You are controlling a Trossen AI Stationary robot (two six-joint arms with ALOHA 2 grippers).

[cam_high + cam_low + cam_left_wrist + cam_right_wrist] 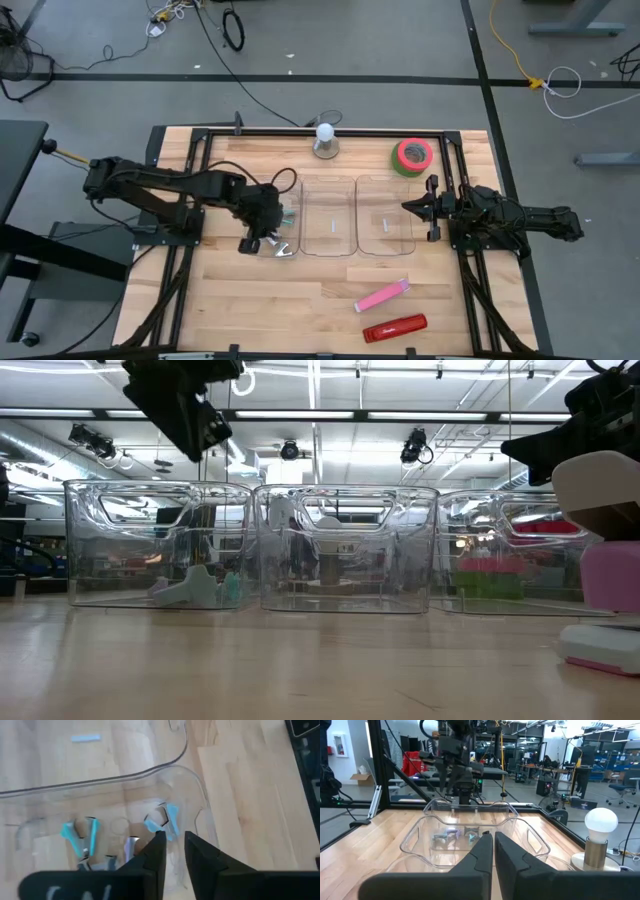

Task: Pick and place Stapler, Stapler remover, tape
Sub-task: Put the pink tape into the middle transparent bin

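Note:
My left gripper [268, 240] hovers over the leftmost clear bin [160, 545], its fingers a narrow gap apart and holding nothing [174, 847]. Teal-handled staple removers [162, 820] lie on that bin's floor below it. They also show in the low view [198, 588]. My right gripper [408, 208] is shut and empty [493, 845] by the right bin's right wall. The red-pink tape roll lies flat on a green one at the far right. A pink stapler [382, 295] and a red stapler [394, 327] lie on the near table.
Three clear bins stand in a row mid-table; the middle bin [328, 228] and the right bin [385, 228] hold only a small label each. A white bulb on a round grey base [325, 140] stands at the far edge. Black frame rails [470, 270] run along both sides.

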